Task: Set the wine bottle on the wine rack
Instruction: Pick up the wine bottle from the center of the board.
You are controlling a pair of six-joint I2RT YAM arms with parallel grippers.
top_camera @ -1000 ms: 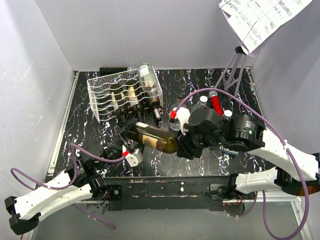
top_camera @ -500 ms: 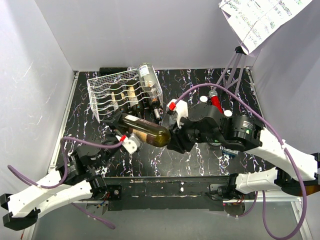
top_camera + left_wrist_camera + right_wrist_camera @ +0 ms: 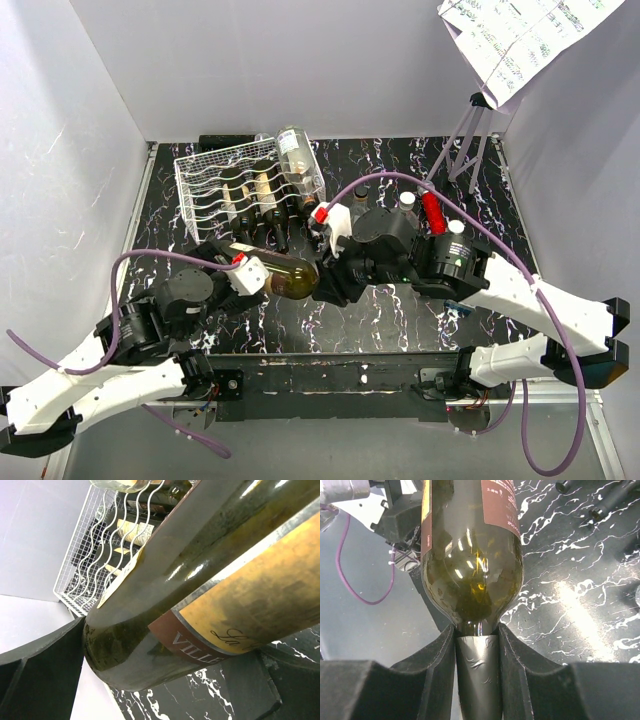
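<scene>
- Dark green glass wine bottle [image 3: 285,275] with a tan paper label: lying level, just in front of the near edge of the white wire wine rack [image 3: 215,190], in no cradle.
- Right claw [image 3: 476,675]: clamped on the foil-wrapped neck, black fingers [image 3: 437,670] pressed to both sides.
- Left claw [image 3: 232,262]: at the bottle's base end, fingers flanking the body; cannot tell whether it grips.
- Rack cradles hold dark bottles [image 3: 262,195]; a clear bottle [image 3: 294,152] lies on top.
- Black white-veined table [image 3: 420,320] underneath.
</scene>
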